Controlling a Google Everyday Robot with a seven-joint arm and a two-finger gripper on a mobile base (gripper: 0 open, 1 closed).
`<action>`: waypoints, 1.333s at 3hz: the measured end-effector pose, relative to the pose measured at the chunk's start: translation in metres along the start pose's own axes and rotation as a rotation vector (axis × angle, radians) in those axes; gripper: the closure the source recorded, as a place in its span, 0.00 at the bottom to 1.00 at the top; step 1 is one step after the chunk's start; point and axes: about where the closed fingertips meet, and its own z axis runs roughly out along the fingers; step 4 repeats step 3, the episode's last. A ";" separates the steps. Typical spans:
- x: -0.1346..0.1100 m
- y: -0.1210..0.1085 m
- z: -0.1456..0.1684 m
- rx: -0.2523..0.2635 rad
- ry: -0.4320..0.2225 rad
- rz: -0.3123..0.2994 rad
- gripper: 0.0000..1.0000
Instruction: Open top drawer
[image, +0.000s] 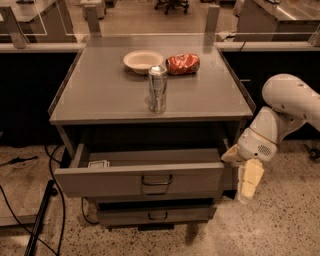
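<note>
Top drawer (140, 183) pulled out, pincer (243, 172) beside its right end

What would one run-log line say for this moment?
top drawer: pulled out | gripper: beside its right front corner, not on handle | tabletop: can, bowl, red can

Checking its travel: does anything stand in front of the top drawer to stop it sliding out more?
Nothing visible does. The gripper sits off the right end of the top drawer, not in front of it.
</note>
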 end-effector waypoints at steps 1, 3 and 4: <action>0.008 0.018 -0.006 -0.079 -0.016 0.040 0.00; 0.012 0.019 -0.010 -0.115 -0.023 0.091 0.00; 0.012 0.019 -0.010 -0.115 -0.023 0.091 0.00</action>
